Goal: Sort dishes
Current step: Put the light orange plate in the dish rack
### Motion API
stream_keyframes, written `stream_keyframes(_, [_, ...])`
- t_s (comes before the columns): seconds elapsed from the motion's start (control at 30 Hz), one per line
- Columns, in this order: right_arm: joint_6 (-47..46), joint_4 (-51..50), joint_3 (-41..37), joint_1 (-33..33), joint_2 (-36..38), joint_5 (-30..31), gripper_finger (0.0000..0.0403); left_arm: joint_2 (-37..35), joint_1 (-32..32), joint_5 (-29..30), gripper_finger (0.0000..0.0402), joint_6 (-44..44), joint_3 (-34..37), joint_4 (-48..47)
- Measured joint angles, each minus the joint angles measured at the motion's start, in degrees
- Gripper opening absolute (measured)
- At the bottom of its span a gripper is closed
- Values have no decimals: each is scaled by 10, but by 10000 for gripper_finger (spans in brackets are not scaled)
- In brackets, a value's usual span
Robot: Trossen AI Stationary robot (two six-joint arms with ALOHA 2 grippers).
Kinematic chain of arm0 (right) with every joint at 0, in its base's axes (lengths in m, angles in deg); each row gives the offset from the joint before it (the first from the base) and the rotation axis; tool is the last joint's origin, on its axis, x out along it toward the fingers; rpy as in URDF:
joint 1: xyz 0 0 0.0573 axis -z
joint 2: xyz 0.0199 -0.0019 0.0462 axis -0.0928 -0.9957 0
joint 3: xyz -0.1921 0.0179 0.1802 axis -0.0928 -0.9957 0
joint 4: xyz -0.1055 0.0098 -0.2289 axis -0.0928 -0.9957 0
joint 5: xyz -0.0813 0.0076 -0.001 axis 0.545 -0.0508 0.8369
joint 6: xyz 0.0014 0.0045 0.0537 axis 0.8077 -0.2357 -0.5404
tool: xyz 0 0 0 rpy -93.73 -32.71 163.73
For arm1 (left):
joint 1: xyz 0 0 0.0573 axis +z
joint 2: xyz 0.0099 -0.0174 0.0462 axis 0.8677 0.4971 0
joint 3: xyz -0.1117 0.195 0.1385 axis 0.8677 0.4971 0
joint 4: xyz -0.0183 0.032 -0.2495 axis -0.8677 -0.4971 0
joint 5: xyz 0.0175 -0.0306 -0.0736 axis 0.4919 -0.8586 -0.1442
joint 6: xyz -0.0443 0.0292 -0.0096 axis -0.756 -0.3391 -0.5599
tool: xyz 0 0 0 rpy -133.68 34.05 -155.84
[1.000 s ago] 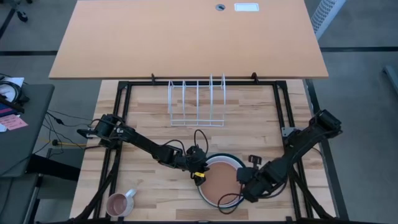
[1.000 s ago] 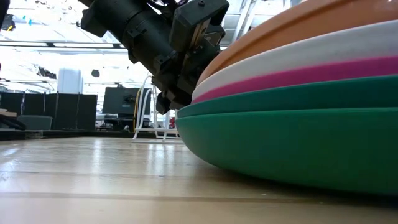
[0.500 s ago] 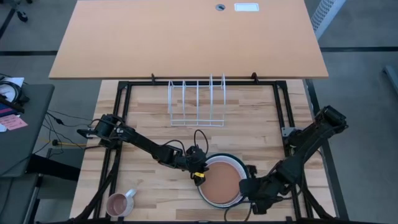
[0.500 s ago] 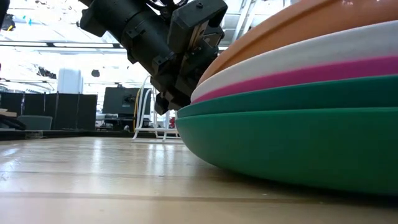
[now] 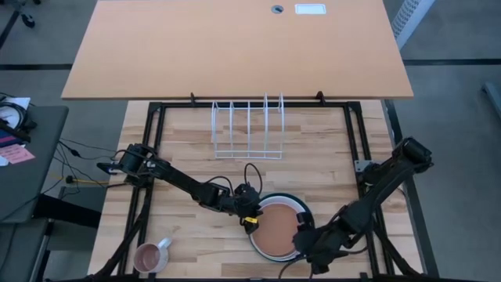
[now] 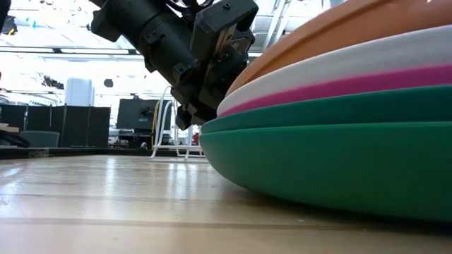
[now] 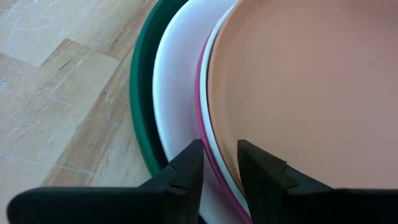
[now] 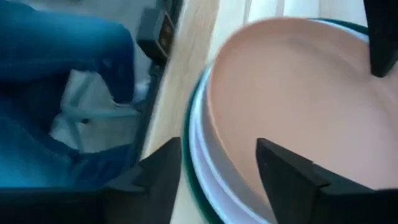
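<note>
Plates (image 5: 278,231): stacked, orange-brown on top, well in front of the rack (image 5: 247,129).
My left pincer (image 5: 250,213): unmoved, fingers parted astride the stack's rim.
My right pincer (image 5: 304,241): moved closer, released, straddling the opposite rim.

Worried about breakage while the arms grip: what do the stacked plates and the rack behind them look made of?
The plates look like moulded plastic or melamine: thick rounded rims, solid colours, a soft satin sheen; glazed ceramic can't be ruled out. The rack looks like thin white-coated metal wire. The left tool straddles the upper plates' rims; the right tool sits at the opposite rim.

Bright, even light — right wrist view blurred
</note>
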Motion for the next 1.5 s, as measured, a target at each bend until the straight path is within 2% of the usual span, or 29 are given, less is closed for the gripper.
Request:
stream_keyframes(0.17, [20,-6,-1,6,-22,-7,233,0,0,0,91,-1,0,0])
stream_keyframes(0.33, [31,-12,0,15,-21,-7,220,0,0,0,91,-1,0,0])
stream_keyframes(0.63, [40,-15,-1,20,-32,-44,146,0,0,0,91,2,0,2])
stream_keyframes(1.0, [55,-12,0,30,-31,-53,62,0,0,0,91,3,0,2])
stream_keyframes(1.17, [61,-4,0,31,-31,-77,15,0,0,1,91,2,0,6])
stream_keyframes(1.37, [58,-5,0,30,-31,-82,6,-3,0,2,91,1,0,33])
stream_keyframes(1.5, [50,-11,0,29,-30,-81,1,-34,0,-3,91,7,1,37])
